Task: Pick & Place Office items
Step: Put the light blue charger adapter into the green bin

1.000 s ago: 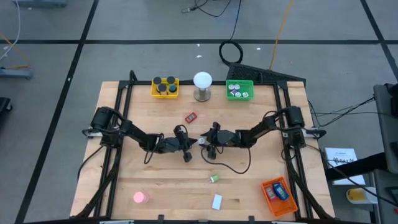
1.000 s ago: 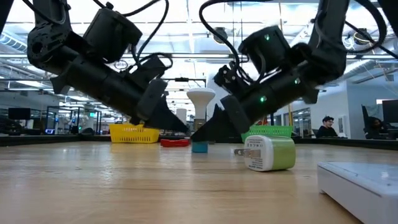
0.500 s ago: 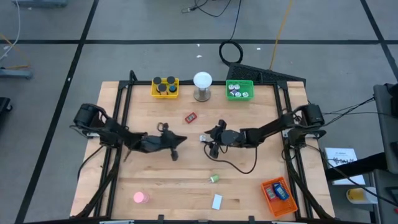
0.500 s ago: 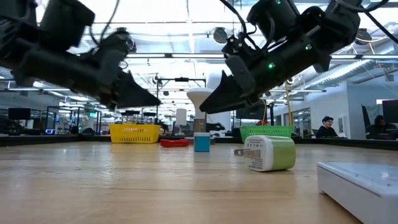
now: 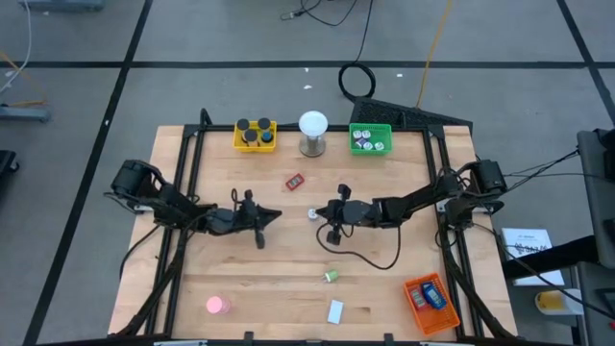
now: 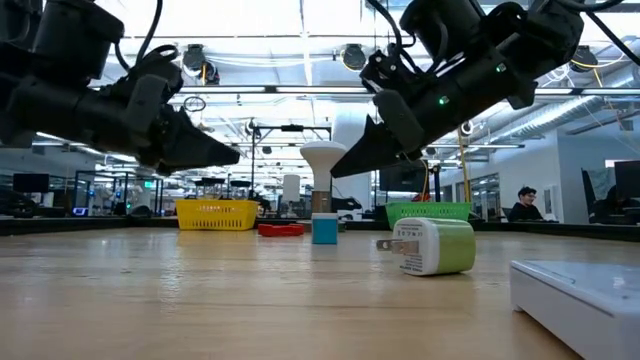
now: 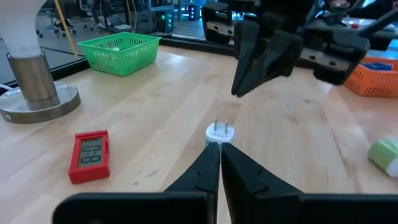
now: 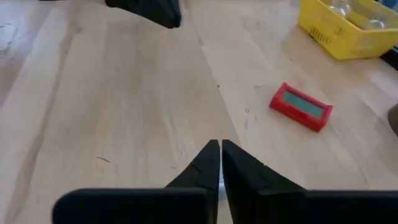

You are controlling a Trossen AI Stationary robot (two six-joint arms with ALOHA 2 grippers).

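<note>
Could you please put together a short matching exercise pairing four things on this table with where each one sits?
Things:
1. red rectangular device with a small screen
2. pink round disc
3. white ball on a metal stand
4. orange plastic tray

Places:
A. between the yellow tray and the green tray at the table's far edge
B. near right corner
C. near left part of the table
D. bare wood below the ball, ahead of both grippers

Pairs: 1-D, 2-C, 3-A, 4-B

One camera overhead looks straight down; another sits at tabletop level; wrist cameras face inward, sharing the red block (image 7: 91,155).
</note>
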